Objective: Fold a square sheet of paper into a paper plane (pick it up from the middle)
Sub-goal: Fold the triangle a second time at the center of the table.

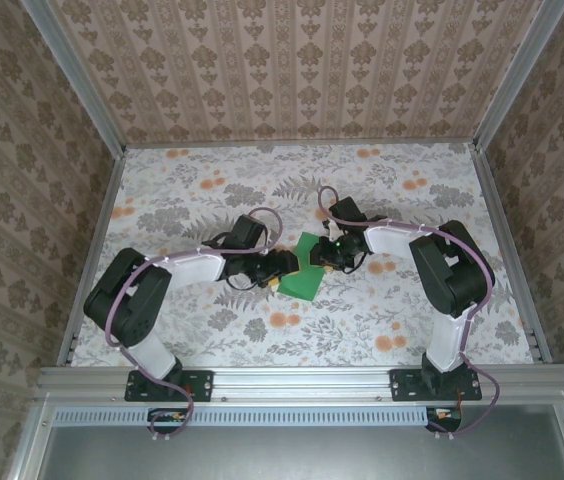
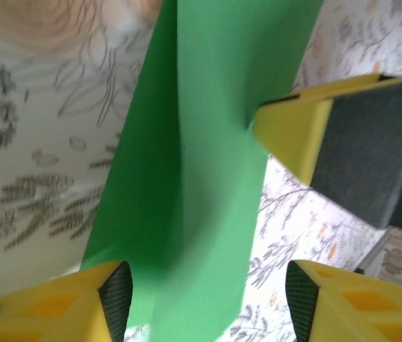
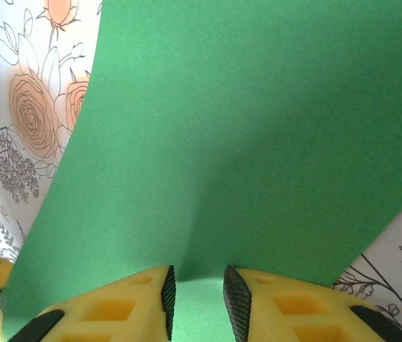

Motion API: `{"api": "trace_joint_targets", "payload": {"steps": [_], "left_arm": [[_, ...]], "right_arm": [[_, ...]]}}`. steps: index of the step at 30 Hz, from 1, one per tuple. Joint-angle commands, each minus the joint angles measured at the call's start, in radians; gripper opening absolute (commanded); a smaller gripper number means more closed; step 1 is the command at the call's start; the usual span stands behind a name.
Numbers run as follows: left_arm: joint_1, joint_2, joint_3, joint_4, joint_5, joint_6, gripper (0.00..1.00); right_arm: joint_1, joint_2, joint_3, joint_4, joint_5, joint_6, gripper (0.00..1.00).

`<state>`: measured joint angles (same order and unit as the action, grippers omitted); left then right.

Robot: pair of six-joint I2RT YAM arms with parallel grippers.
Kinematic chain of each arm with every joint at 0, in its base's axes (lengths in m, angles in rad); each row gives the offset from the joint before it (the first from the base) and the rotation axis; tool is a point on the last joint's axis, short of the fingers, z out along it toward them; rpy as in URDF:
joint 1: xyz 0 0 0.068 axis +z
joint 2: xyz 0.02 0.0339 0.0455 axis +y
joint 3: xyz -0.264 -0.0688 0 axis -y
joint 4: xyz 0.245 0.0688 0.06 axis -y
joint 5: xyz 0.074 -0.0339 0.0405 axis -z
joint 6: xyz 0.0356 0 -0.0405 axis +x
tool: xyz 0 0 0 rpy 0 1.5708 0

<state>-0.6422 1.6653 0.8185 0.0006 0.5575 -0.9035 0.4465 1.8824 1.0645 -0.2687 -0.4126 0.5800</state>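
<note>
Sheets: one green square sheet of paper [image 1: 307, 268], creased, over the floral bench [image 1: 412, 200];
Claws: two;
Left claw [image 2: 208, 299]: wide open, straddling the sheet;
Right claw [image 3: 197, 296]: nearly closed, not yet pinching the sheet

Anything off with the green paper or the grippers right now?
Nothing torn or spilled. The thin bright green paper sheet isn't flat: it bows up in a soft ridge by the right gripper. The left gripper straddles it, jaws open, not gripping.
</note>
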Motion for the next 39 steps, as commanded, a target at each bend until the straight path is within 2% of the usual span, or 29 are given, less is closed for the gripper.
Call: {"api": "trace_joint_targets", "payload": {"steps": [1,2,6,14,17,22,27,32,39], "left_arm": [[0.025,0.056,0.003,0.105,0.079,0.047,0.61],[0.028,0.074,0.009,0.122,0.120,0.044,0.59],[0.029,0.126,0.018,0.158,0.154,0.028,0.52],[0.033,0.103,-0.009,0.157,0.108,-0.005,0.28],[0.032,0.074,-0.026,0.159,0.069,-0.015,0.23],[0.032,0.048,-0.049,0.167,0.043,-0.024,0.19],[0.032,0.035,-0.071,0.165,0.021,-0.029,0.17],[0.032,0.016,-0.091,0.172,-0.004,-0.039,0.17],[0.020,0.010,-0.108,0.199,-0.015,-0.069,0.14]], "right_arm": [[-0.002,0.102,-0.044,-0.041,0.084,-0.016,0.33],[-0.001,0.101,-0.043,-0.040,0.081,-0.017,0.33],[-0.002,0.100,-0.039,-0.037,0.069,-0.018,0.33],[-0.003,0.107,0.022,0.007,-0.037,-0.064,0.32],[-0.002,0.130,0.074,0.023,-0.094,-0.088,0.32],[0.000,0.172,0.159,0.008,-0.160,-0.133,0.31],[0.002,0.099,0.148,-0.039,-0.106,-0.151,0.31],[0.031,0.004,0.066,-0.034,-0.058,-0.082,0.30],[0.097,0.025,0.041,-0.007,-0.041,0.034,0.24]]}}
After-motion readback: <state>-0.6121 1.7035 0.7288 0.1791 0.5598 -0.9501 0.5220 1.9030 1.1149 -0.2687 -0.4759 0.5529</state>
